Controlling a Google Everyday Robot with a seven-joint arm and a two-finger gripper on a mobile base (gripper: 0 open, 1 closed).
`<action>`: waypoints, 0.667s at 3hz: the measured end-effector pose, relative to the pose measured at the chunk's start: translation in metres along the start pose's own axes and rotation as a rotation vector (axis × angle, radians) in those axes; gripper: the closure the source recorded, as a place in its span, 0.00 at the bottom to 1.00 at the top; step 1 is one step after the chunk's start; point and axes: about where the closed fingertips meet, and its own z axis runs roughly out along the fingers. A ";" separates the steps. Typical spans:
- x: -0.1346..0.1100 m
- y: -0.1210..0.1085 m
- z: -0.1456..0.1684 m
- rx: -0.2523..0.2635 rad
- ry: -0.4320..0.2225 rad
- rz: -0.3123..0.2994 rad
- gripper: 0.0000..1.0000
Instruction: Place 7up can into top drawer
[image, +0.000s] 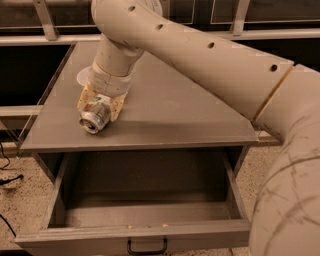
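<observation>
The 7up can lies on its side on the grey tabletop, near the front left, its silvery end facing me. My gripper comes down on it from above, with a tan finger on its left and another on its right, closing towards its sides. The can still rests on the tabletop. Below it the top drawer stands pulled out and empty, with its dark handle at the front.
A white bowl shows partly behind the gripper on the tabletop. My large beige arm crosses the right side of the view. Cables lie on the speckled floor at the left.
</observation>
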 end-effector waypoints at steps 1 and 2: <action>0.000 0.000 0.000 0.000 0.000 0.000 0.72; 0.000 0.000 0.000 0.000 0.000 0.000 1.00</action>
